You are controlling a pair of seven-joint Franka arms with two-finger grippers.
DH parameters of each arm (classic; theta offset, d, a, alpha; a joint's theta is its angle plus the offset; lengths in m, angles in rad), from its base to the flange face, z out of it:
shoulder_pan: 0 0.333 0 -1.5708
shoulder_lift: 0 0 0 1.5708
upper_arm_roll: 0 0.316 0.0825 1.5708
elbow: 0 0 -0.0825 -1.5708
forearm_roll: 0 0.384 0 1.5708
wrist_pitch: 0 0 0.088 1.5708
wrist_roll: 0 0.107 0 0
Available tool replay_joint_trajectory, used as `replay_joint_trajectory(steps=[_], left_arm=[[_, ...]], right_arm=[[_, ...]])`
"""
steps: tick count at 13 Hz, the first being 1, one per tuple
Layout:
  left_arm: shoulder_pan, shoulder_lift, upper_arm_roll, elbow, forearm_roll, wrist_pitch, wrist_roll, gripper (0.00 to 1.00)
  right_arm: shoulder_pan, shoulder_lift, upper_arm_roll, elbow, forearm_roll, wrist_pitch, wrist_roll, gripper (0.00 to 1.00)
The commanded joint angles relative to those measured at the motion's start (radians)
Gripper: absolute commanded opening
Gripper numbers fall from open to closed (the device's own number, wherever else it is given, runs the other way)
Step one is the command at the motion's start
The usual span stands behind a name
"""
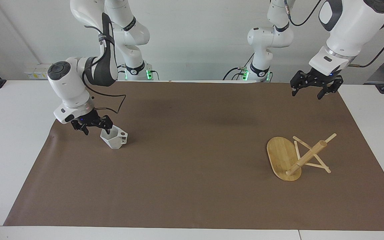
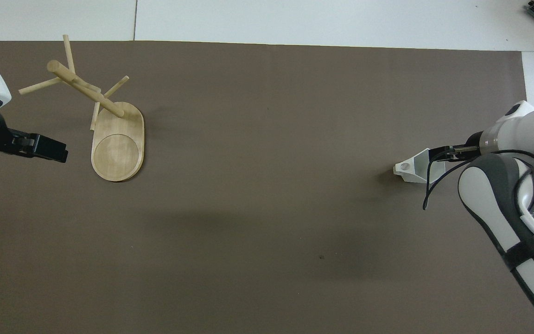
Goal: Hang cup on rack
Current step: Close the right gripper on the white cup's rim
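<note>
The white faceted cup point(image 1: 114, 138) sits on the brown mat toward the right arm's end, tipped with its mouth toward my right gripper point(image 1: 97, 128). That gripper is open and low beside the cup, one fingertip point(image 1: 109, 127) at the rim, nothing gripped. In the overhead view the right arm hides part of the cup point(image 2: 411, 166). The bamboo rack point(image 1: 293, 158) stands upright toward the left arm's end, its oval base point(image 1: 280, 156) flat on the mat and its post pointing up. My left gripper point(image 1: 313, 89) hangs open and waits in the air over the mat's corner, apart from the rack.
The brown mat point(image 1: 192, 173) covers most of the white table point(image 1: 12, 140). Black cables loop off the right wrist above the cup. Nothing else lies on the mat between cup and rack.
</note>
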Motion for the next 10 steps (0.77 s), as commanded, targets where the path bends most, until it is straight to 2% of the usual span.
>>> replay_joint_trajectory(steps=[1,7,10], left_arm=[[0.009,-0.018,-0.003,-0.012,-0.014,-0.011,0.008,1.0],[0.009,-0.018,-0.003,-0.012,-0.014,-0.012,0.008,1.0],[0.009,-0.018,-0.003,-0.012,-0.014,-0.012,0.008,1.0]], right_arm=[[-0.005,-0.01,-0.006,-0.058,0.009,0.081,0.008,1.0],[-0.005,-0.022,-0.006,-0.093,0.009,0.084,0.093,1.0],[-0.006,-0.001,-0.008,-0.1,0.009,0.09,0.107,1.0]])
